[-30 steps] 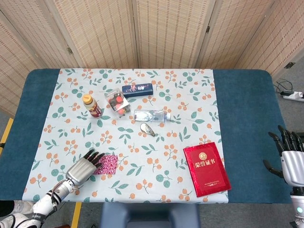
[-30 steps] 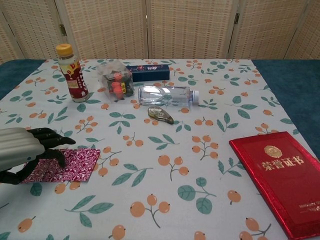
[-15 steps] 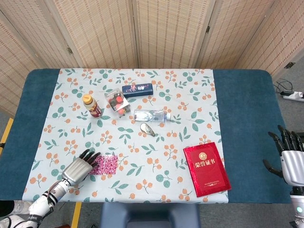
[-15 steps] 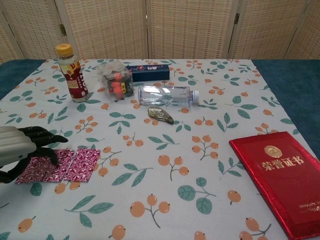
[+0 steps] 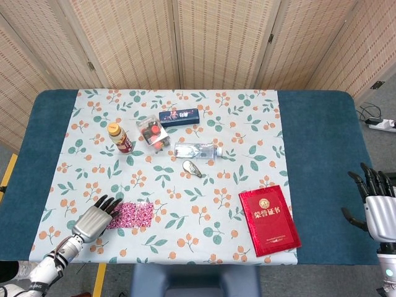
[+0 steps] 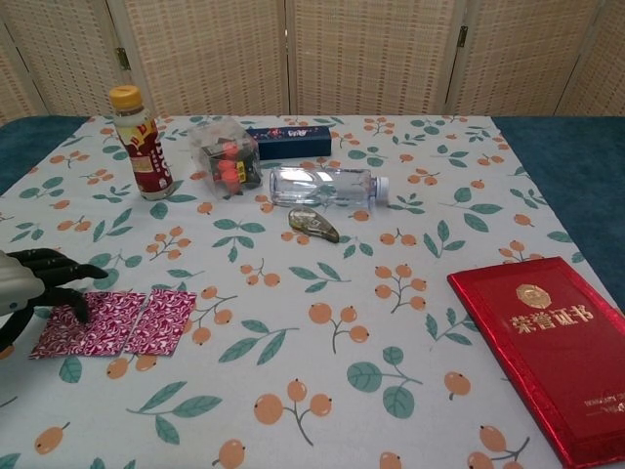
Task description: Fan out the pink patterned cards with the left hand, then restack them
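Since 1 s ago we see our left hand (image 6: 27, 283) drawn back toward the table's left edge, and the pink patterned cards (image 6: 115, 321) now lie spread in a row rather than a tight stack. Hand sits at the row's left end, dark fingers (image 5: 106, 203) curved w/ tips pressing down on the leftmost card; nothing gripped. Cards lie flat on the floral tablecloth (image 5: 185, 204), near the front-left; long axis runs left-right, spread extending right from the fingertips. Our right hand (image 5: 376, 201) hangs off the table's right side, fingers apart, holding nothing. Front right: red certificate booklet (image 5: 270, 219), well apart from the cards. Mid-table: small correction-tape dispenser (image 6: 313, 224), then a clear water bottle (image 6: 325, 186) on its side. Further back-left: clear box w/ red bits (image 6: 227, 156), upright drink bottle w/ yellow cap (image 6: 136, 142), then a dark blue box (image 6: 289, 141).
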